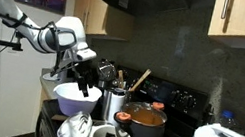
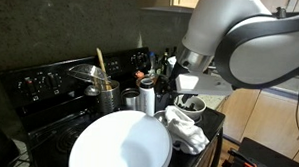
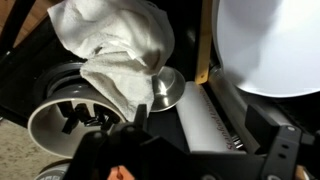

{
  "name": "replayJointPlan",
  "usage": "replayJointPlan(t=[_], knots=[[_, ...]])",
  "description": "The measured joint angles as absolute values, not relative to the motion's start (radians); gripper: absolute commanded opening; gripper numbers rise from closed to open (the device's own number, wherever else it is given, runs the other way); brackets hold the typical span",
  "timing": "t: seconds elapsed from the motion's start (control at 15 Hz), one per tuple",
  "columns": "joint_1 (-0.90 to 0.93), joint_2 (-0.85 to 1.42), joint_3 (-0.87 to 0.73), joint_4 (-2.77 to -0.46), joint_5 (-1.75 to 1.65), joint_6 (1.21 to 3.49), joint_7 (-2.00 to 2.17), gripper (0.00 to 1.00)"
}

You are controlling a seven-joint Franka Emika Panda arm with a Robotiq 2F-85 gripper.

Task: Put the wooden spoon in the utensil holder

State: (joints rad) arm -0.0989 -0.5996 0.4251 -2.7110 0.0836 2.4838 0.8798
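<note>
Utensil holder [image 1: 113,104] stands upright between bowl [image 1: 74,99] and pot [image 1: 144,128] (steel).

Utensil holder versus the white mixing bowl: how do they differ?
The utensil holder is a narrow, tall, shiny metal cylinder; the white mixing bowl is wide and low. The holder has handles sticking out; in an exterior view the bowl looks empty. Both stand upright on the black stove.
</note>
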Motion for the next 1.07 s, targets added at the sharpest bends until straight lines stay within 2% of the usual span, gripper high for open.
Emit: replayJointPlan(t=[0.47, 1.07], knots=[[-0.192, -0.38, 0.505, -2.683, -0.155, 2.637, 1.297, 1.0], [-0.243, -0.141, 0.545, -2.548, -0.462, 2.647, 1.697, 1.0]])
